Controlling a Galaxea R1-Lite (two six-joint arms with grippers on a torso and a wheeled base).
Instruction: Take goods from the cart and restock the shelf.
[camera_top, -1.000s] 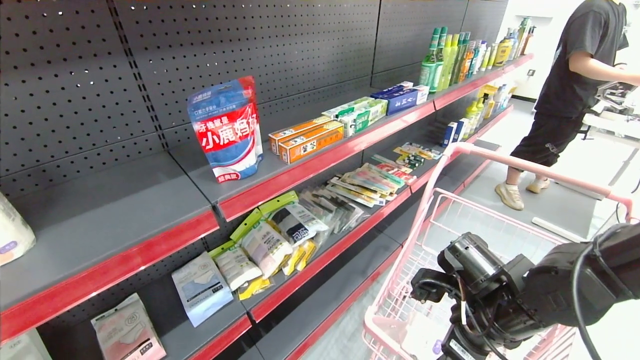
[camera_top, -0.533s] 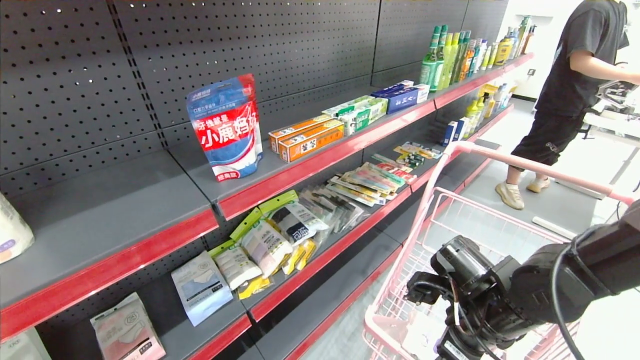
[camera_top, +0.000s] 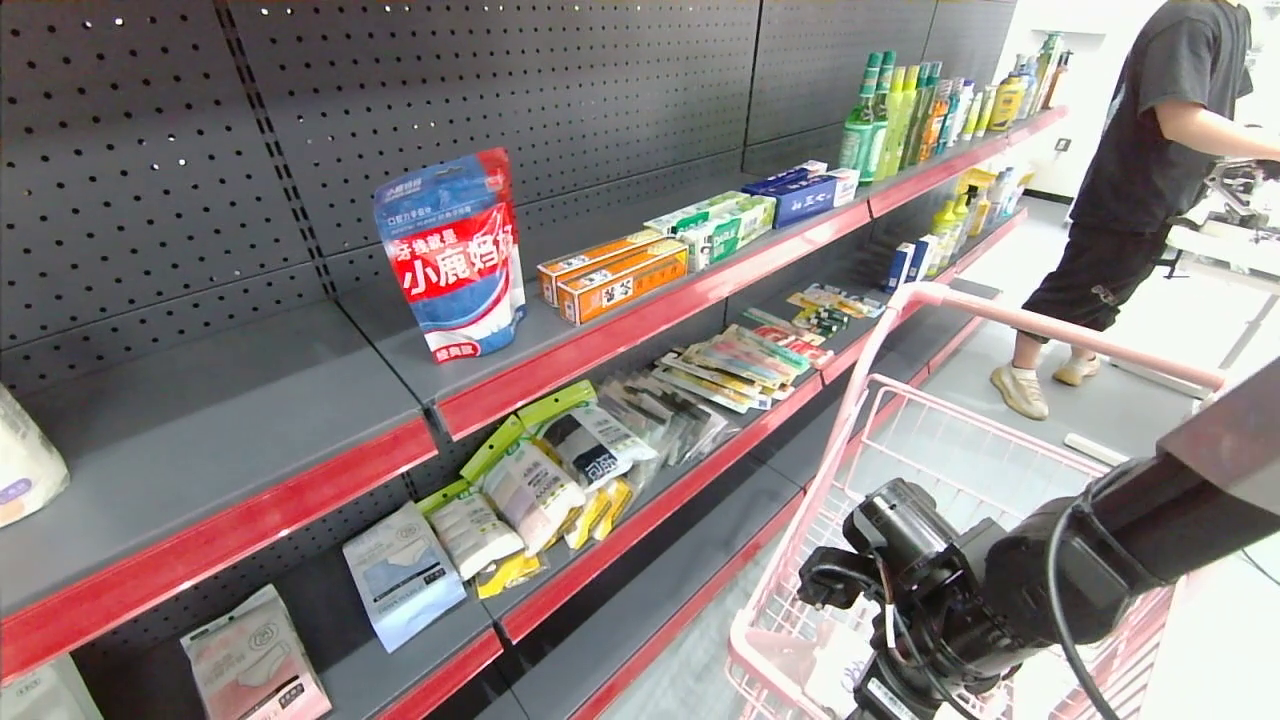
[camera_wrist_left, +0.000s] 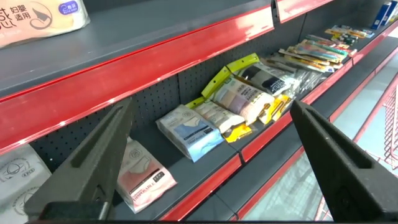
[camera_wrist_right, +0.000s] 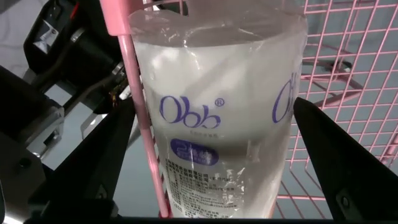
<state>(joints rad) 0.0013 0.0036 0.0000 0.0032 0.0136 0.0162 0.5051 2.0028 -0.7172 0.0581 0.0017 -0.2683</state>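
Note:
The pink wire cart (camera_top: 1000, 325) stands at the lower right in front of the dark shelf with red edges (camera_top: 600, 340). My right arm dips into the cart. In the right wrist view my right gripper (camera_wrist_right: 208, 109) is open, its fingers on either side of a white pack in clear wrap (camera_wrist_right: 217, 124) that leans against a pink cart bar (camera_wrist_right: 134, 93). My left gripper (camera_wrist_left: 211, 102) is open with nothing between its fingers, facing the shelf's lower tiers.
The upper tier holds a blue and red pouch (camera_top: 452, 255), toothpaste boxes (camera_top: 612, 278) and bottles (camera_top: 900, 110), with bare board to the pouch's left (camera_top: 200, 420). The middle tier carries flat packets (camera_top: 560, 470). A tissue pack (camera_wrist_left: 37, 18) sits at the upper tier's left end.
My right arm has sunk lower into the cart. The goods on the shelf have not moved.

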